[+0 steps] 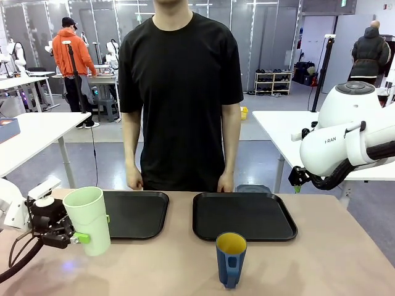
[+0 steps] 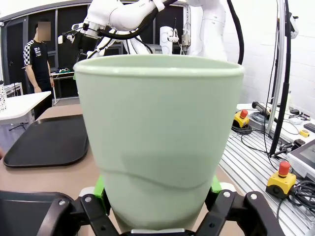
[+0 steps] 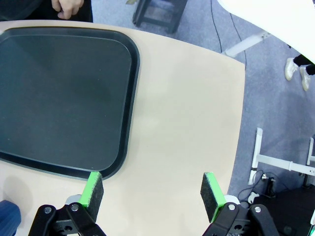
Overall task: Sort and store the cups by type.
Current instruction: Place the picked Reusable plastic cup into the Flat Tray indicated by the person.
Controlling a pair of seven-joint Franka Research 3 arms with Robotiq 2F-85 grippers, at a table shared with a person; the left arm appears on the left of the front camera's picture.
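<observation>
Left wrist view, left claw [image 2: 157, 189] clamped on mint tumbler [image 2: 160, 132], right claw [image 3: 152, 191] spread wide

The light wood counter [image 1: 339, 259] carried two black trays side by side on its far half, the left tray [image 1: 139, 216] and the right tray [image 1: 247, 216], set slightly apart. A dark blue mug [image 1: 231, 258], yellow inside, stood upright near the front edge, just before the right tray. A mint-green tumbler [image 1: 88, 219] was held upright in the left gripper, above the counter.
</observation>
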